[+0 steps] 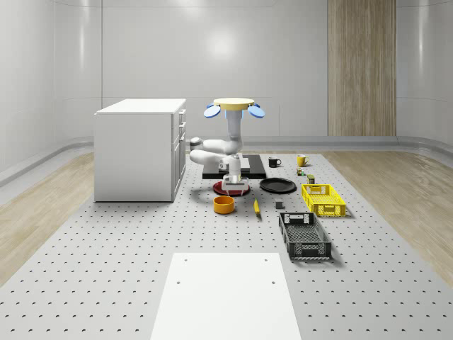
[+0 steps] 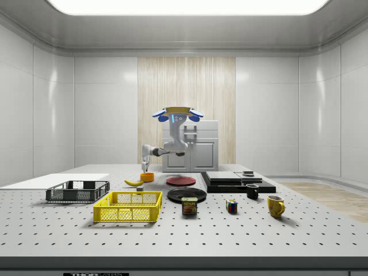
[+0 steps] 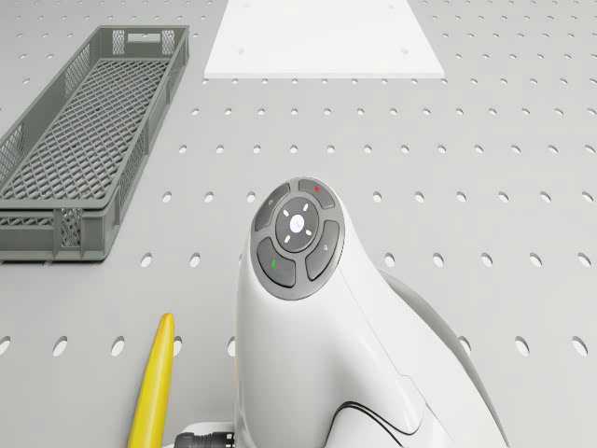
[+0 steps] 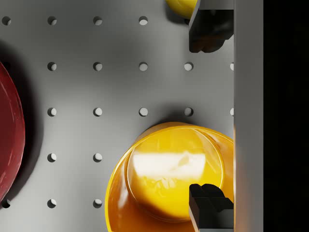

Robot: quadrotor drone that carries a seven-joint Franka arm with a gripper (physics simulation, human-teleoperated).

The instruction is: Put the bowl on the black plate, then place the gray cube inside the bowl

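Note:
The orange bowl (image 1: 224,204) stands on the perforated table beside the red plate (image 1: 221,188); it also shows as the bowl (image 2: 147,176) and bowl (image 4: 164,179). The black plate (image 1: 277,185) lies to the whole-scene view's right of the red plate. A small dark gray block (image 1: 280,206) sits near the banana (image 1: 256,207). The drone (image 1: 237,106) hovers above the red plate with its arm reaching down. My gripper (image 4: 210,118) hangs open just above the bowl. One fingertip (image 4: 210,208) is over the bowl, and the other (image 4: 207,29) is past its rim.
A white cabinet (image 1: 141,149) stands at the left. A yellow basket (image 1: 323,199) and a gray basket (image 1: 304,235) sit at the right. Two mugs (image 1: 274,162), a can (image 2: 189,206) and a puzzle cube (image 2: 231,206) lie nearby. A white slab (image 1: 226,294) lies in front.

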